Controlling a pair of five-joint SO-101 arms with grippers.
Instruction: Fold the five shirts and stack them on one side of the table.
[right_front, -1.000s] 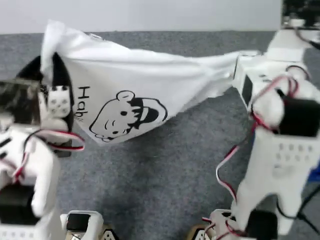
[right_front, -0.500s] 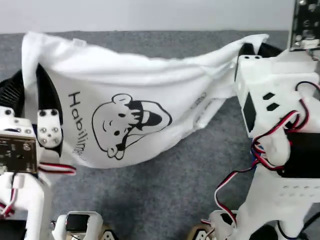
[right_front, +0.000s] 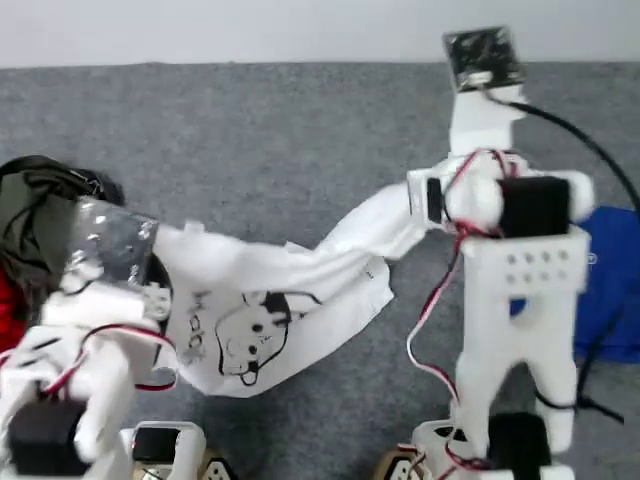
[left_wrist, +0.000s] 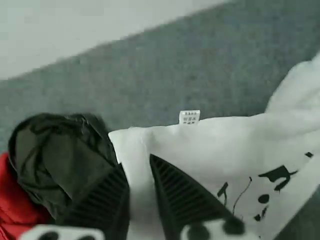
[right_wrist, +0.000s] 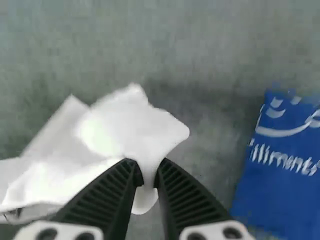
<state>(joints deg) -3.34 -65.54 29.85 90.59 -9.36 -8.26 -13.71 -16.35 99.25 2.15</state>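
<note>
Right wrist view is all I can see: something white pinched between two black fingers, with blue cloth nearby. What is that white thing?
Observer: A white shirt with a black cartoon face printed on it.
Operator: Does anything hold its other end?
Observer: Yes, the left gripper is shut on the edge opposite the right gripper.
Operator: Any clothes besides the blue shirt?
Observer: A dark green garment and a red garment lie bunched together near the left gripper.

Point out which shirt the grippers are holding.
The white shirt, stretched between left gripper and right gripper; blue shirt, dark shirt and red shirt lie untouched.
</note>
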